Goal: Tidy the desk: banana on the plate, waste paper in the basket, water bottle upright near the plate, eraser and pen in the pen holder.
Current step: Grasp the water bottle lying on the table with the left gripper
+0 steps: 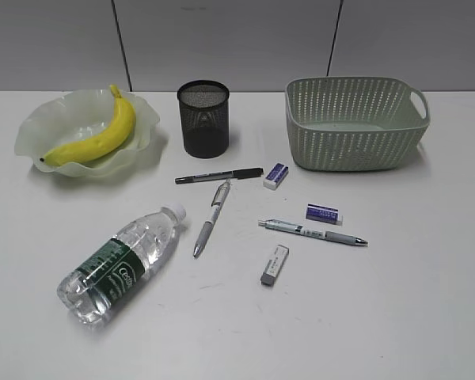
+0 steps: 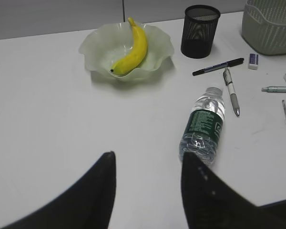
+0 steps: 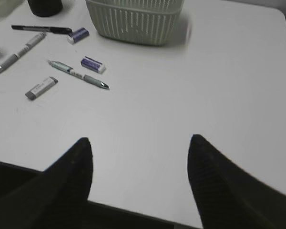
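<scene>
On the desk point(image 1: 427, 317), the plate point(image 1: 43, 127) sits far left with the banana point(image 1: 103, 134) lying inside it. Right of it stands the pen holder point(image 1: 203, 117); nothing shows above its rim, and its inside cannot be made out. The basket point(image 1: 352, 123) is far right, and the part of its floor in view is bare. The water bottle point(image 1: 123, 265) lies on its side near left, cap toward the pen holder. Three pens point(image 1: 218, 176) and three erasers point(image 1: 275, 176) lie scattered in the middle between bottle and basket. The left gripper point(image 2: 148, 188) hangs above the desk just near of the bottle's base, jaws parted and holding nothing. The right gripper point(image 3: 140, 176) hangs over the bare near-right desk, jaws wide apart and empty.
</scene>
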`<state>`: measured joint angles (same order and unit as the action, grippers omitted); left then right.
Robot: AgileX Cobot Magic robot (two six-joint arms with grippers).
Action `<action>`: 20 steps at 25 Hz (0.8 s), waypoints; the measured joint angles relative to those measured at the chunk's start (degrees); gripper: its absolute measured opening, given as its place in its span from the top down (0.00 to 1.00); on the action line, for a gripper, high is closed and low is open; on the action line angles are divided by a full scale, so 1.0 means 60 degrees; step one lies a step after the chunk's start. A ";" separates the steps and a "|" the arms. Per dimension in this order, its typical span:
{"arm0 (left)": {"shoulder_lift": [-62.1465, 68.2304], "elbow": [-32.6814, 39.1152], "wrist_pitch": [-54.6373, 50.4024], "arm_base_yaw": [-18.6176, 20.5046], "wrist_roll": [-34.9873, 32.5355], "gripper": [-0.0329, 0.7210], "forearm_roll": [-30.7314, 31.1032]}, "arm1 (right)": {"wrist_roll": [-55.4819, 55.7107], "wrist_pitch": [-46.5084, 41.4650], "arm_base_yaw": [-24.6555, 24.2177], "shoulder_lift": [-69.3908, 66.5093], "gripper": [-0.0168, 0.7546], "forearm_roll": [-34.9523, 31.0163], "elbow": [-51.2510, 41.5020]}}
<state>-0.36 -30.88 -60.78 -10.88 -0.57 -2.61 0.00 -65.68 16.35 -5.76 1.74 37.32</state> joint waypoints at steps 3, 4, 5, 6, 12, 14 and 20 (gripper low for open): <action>0.0105 0.0000 0.0049 0.0000 -0.0036 0.51 -0.0197 | -0.0316 0.0399 0.0000 0.0914 0.34 -0.0350 -0.0565; 0.0293 -0.0010 0.0092 0.0000 -0.0158 0.51 -0.0329 | -0.0377 0.0468 0.0000 0.0996 0.34 -0.0541 -0.0733; 0.0521 -0.0055 0.0136 0.0000 -0.0300 0.51 -0.0507 | -0.0419 0.0515 0.0000 0.1020 0.35 -0.0705 -0.0950; 0.0875 -0.0105 0.0236 0.0000 -0.0474 0.51 -0.0719 | -0.0456 0.0658 0.0000 0.1018 0.35 -0.0903 -0.1151; 0.3891 -0.0255 0.2170 0.0000 -0.1707 0.51 -0.2087 | -0.0621 0.0972 0.0000 0.1023 0.36 -0.1382 -0.1378; 0.5300 -0.0284 0.3041 0.0000 -0.2287 0.51 -0.2566 | -0.0621 0.0982 0.0000 0.1023 0.36 -0.1410 -0.1378; 0.9841 -0.0884 0.4457 -0.0104 -0.3628 0.51 -0.3213 | -0.0629 0.0982 0.0000 0.1023 0.37 -0.1412 -0.1378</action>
<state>58.69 -36.18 -34.04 -11.51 -22.33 -21.89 -3.77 -59.80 16.35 0.38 -6.73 29.05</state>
